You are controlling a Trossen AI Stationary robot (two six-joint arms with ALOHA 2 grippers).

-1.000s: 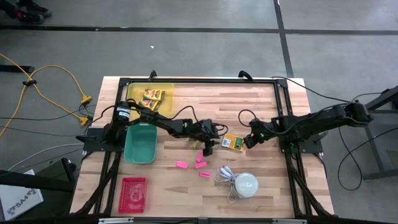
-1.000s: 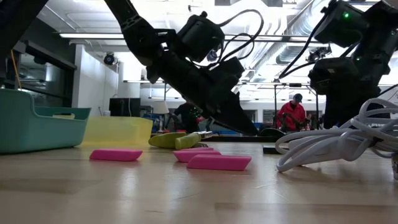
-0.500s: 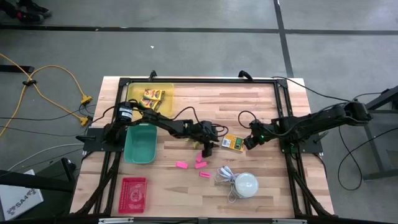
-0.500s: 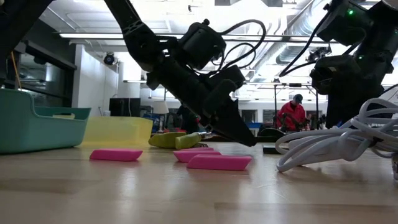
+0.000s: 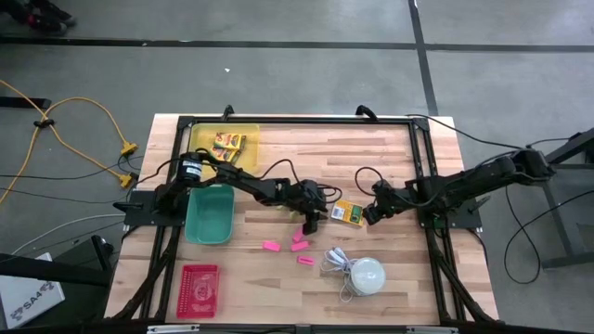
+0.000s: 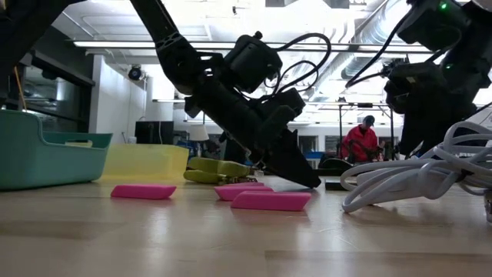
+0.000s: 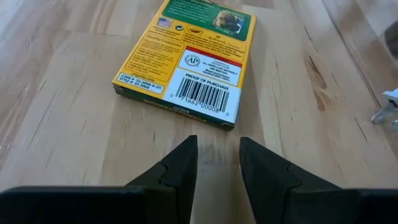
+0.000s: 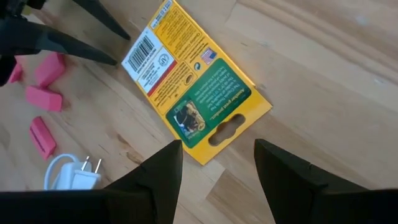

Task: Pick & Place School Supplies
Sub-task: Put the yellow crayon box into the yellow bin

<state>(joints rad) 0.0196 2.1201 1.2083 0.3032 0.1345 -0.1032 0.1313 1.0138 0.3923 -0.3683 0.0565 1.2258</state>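
Near the middle of the wooden tabletop [image 5: 390, 158] lies a flat yellow-and-green cardboard box [image 5: 349, 212], barcode end toward my left gripper [image 7: 217, 163], whose dark wedge fingers stand slightly parted and empty just short of it. My right gripper [image 8: 217, 158] hovers at the box's opposite end, fingers spread, holding nothing. Pink rubbery blocks [image 5: 299, 241] lie nearby, perhaps four.

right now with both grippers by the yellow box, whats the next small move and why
Probably ease the right gripper forward so its open fingers straddle the hang-tab end of the yellow-and-green box, which lies flat just ahead. The left gripper sits at the barcode end, holding nothing.
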